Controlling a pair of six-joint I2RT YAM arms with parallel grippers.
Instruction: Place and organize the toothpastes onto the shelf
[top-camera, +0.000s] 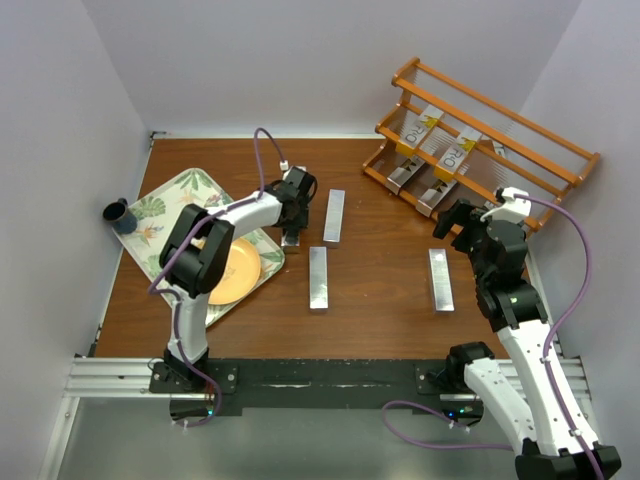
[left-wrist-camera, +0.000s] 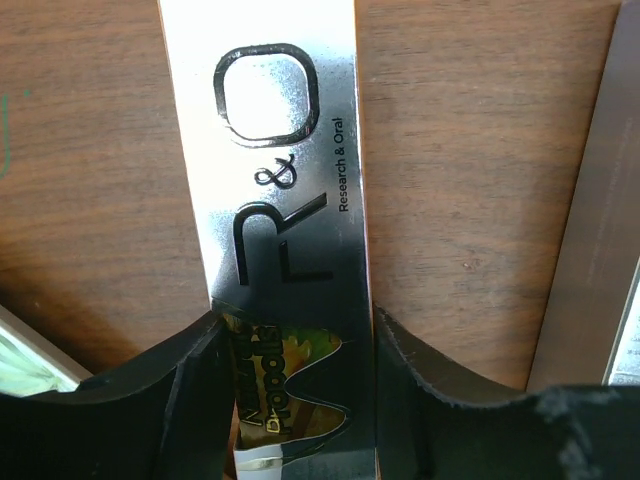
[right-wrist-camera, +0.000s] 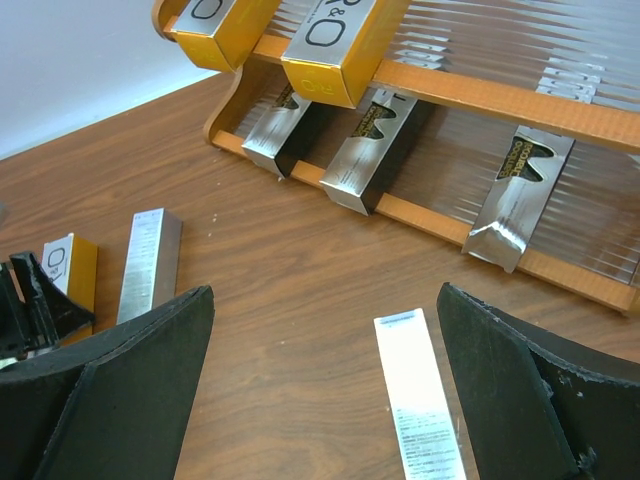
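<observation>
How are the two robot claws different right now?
The left gripper is closed on a toothpaste carton lying on the table; the right gripper is wide open and holds nothing. The left gripper is near the leaf-patterned tray; the right gripper hangs near the shelf. Both are black, two-fingered claws over the same wooden table.

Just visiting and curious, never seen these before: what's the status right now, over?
Left pincer shut on a toothpaste carton, flat on the table. Right pincer open, empty, near a loose carton. Shelf partly stocked; nothing blocking.
</observation>
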